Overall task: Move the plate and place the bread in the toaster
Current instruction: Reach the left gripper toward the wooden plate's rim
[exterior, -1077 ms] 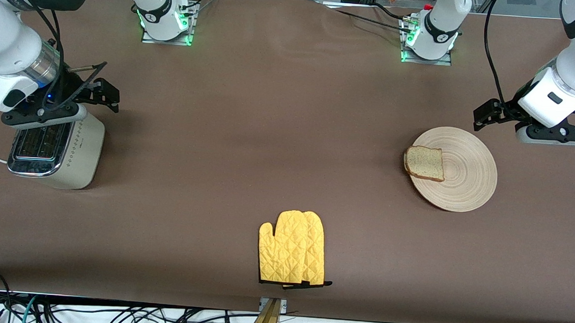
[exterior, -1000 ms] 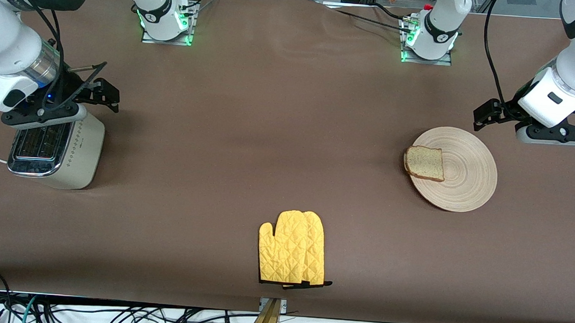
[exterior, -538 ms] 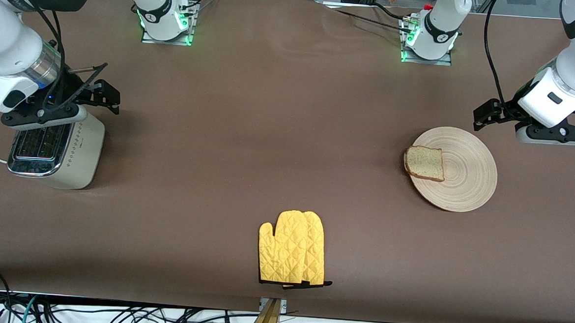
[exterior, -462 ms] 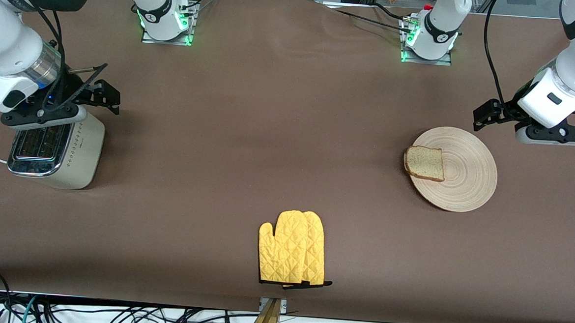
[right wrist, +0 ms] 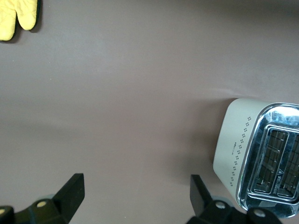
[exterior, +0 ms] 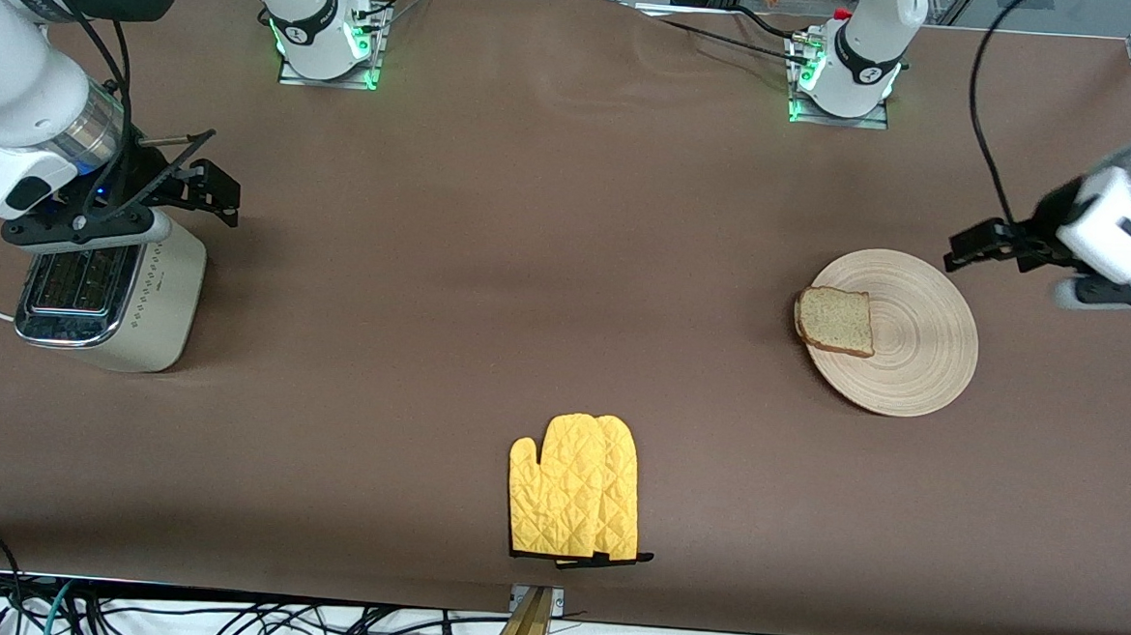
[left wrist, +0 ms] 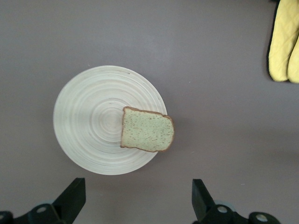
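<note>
Front view: left claw (exterior: 1114,288) open beside plate (exterior: 921,360).

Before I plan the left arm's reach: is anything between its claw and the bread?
Nothing visible. The left claw hangs open above bare table beside the plate; the bread lies uncovered on the plate's rim. The oven mitt lies well away.
</note>
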`<action>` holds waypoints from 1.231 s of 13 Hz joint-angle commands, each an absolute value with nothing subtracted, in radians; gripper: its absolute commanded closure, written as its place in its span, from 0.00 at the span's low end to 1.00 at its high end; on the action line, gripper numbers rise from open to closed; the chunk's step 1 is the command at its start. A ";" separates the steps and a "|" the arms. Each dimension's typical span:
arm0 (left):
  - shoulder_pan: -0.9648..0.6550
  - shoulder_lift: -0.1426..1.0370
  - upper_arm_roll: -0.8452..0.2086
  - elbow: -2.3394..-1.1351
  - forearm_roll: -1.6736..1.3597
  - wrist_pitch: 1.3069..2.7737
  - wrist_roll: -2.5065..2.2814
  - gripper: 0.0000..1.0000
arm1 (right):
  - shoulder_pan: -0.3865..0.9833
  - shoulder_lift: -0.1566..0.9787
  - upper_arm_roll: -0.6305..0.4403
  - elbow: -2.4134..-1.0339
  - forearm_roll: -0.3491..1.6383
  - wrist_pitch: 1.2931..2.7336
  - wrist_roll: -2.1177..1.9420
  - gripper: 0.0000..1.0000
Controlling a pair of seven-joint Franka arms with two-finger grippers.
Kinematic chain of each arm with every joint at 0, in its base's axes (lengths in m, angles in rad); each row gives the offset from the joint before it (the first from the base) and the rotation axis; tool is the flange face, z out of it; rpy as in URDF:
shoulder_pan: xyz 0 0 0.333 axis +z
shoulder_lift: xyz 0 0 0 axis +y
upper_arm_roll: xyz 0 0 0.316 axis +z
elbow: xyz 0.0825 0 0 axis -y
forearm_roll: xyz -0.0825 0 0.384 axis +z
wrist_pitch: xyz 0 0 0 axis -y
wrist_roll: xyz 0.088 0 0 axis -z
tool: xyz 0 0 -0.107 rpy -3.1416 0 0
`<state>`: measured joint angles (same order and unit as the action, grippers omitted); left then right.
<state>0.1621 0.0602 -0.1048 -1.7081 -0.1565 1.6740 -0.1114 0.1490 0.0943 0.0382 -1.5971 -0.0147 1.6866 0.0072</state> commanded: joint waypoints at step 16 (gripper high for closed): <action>0.712 0.721 -0.115 -1.590 -0.607 1.661 0.987 0.00 | 0.146 0.092 0.043 -1.594 -0.014 1.660 0.037 0.00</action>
